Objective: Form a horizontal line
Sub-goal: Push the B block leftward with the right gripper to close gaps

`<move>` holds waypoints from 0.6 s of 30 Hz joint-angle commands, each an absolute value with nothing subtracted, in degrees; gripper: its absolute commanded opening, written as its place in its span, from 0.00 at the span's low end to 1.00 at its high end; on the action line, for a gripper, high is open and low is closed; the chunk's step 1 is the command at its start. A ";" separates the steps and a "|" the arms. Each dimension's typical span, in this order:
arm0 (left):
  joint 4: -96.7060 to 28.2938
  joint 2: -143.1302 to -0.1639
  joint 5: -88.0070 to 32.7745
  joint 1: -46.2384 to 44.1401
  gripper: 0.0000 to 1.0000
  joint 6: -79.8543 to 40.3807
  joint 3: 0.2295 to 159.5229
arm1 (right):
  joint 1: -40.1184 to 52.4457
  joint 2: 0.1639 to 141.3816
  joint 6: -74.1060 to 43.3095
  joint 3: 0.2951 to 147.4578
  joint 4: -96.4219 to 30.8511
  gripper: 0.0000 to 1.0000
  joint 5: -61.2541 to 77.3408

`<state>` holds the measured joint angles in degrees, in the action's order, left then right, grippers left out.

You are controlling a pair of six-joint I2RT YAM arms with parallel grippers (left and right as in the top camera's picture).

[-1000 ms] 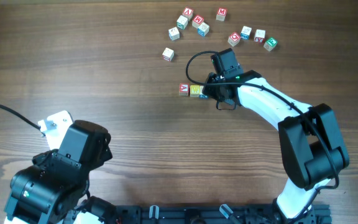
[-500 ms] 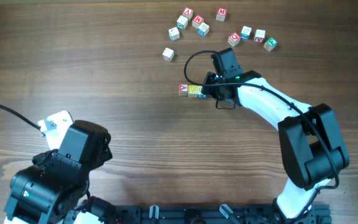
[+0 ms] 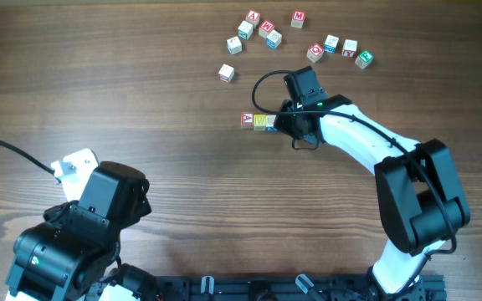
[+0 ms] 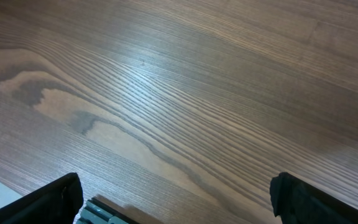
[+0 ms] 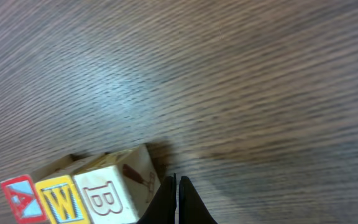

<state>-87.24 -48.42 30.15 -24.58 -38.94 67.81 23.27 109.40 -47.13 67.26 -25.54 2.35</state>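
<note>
Three small cubes lie side by side in a row in the right wrist view: a red-faced cube [image 5: 18,198], a yellow cube with a W [image 5: 59,200] and a white cube with a B [image 5: 107,196]. Overhead, the red cube [image 3: 247,119] and the yellow cube [image 3: 263,121] show, and the white cube [image 3: 272,122] is mostly in view beside my right gripper [image 3: 283,124]. My right gripper [image 5: 176,198] is shut and empty, its tips right beside the white cube's right side. My left gripper [image 4: 179,196] is open and empty over bare wood.
Several other letter cubes lie scattered at the back of the table, one group [image 3: 253,29] and another further right [image 3: 341,50], with a lone cube [image 3: 226,73] nearer the row. The left arm's body [image 3: 82,226] sits at the front left.
My right gripper has shifted very slightly beside the row of cubes. The row stays together. The left arm has not moved.
</note>
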 commanded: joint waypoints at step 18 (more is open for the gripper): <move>-87.24 -48.27 30.26 -24.47 1.00 -39.92 67.72 | 28.05 107.57 -39.75 66.98 -31.73 0.04 5.67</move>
<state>-87.24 -48.42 30.15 -24.58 -38.94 67.81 25.17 105.36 -38.94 67.24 -32.80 4.71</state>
